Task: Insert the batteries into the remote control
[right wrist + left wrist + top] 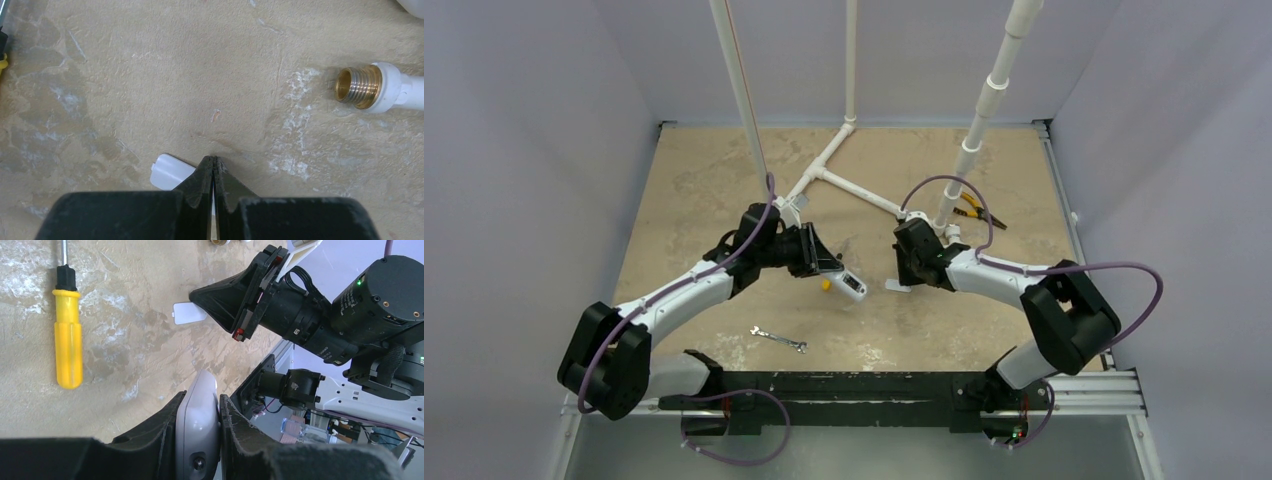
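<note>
My left gripper (829,265) is shut on the white remote control (852,286) and holds it above the table, its free end pointing right. In the left wrist view the remote (197,425) is clamped edge-on between the two fingers of the left gripper (202,397). A small white battery cover (897,287) lies flat on the table. My right gripper (907,272) is shut, tips down at the table beside it. In the right wrist view the shut tips of the right gripper (213,160) overlap the cover (170,172). No batteries are in view.
A yellow-handled screwdriver (67,335) lies left of the remote. A small wrench (779,339) lies near the front. Pliers (969,207) lie at the back right. A white pipe frame (844,180) stands behind, with a brass-threaded pipe end (357,87) near the right gripper.
</note>
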